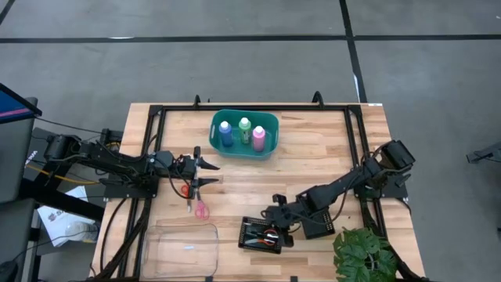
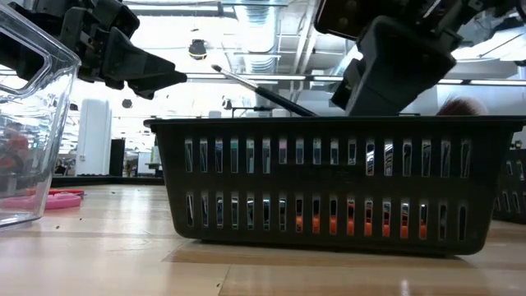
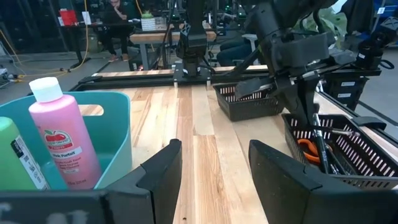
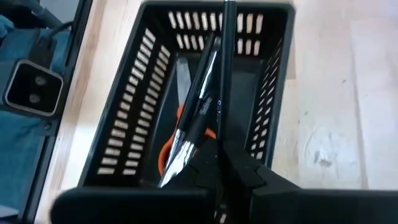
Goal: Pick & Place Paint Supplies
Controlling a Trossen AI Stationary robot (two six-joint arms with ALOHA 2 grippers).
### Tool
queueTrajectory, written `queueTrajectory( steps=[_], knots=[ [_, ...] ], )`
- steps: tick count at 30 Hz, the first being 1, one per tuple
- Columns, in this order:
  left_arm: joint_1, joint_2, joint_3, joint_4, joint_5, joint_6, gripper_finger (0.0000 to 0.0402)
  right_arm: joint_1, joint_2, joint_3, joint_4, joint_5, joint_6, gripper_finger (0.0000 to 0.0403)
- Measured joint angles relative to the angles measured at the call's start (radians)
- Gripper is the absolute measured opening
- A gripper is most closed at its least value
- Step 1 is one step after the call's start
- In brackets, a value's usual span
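Right gripper (image 4: 221, 163) over the black tray (image 4: 124, 124), clamped on a thin brush (image 4: 224, 74) pointing down inside. Dropping-off step, apparently; next: let go. Left gripper (image 3: 211, 171) parted, empty, beside the teal basket (image 3: 118, 124).

- Blue bottle (image 1: 226, 135), green bottle (image 1: 244, 131), pink bottle (image 1: 259, 138): white-capped, upright, side by side.
- Red scissors (image 1: 185, 189), pink scissors (image 1: 201, 209): flat on desk (image 1: 313, 157).
- Orange scissors (image 4: 177, 127), dark brushes (image 4: 199, 106): in black tray (image 4: 124, 118).

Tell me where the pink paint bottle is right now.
In the high view, the pink bottle stands in the teal basket at the table's far middle, rightmost beside the green bottle.
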Motion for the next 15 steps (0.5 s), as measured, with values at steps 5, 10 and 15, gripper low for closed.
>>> queueTrajectory(
  steps=[5,10,15],
  knots=[
    [0.000,0.000,0.000,0.000,0.000,0.000,0.0176,0.000,0.000,0.000,0.001,-0.001,0.000,0.0063],
    [0.000,0.000,0.000,0.000,0.000,0.000,0.0176,0.000,0.000,0.000,0.036,0.000,-0.003,0.0138],
    [0.000,0.000,0.000,-0.001,0.000,-0.015,0.0176,-0.010,-0.008,0.000,0.178,0.012,-0.094,0.0189]
  ],
)
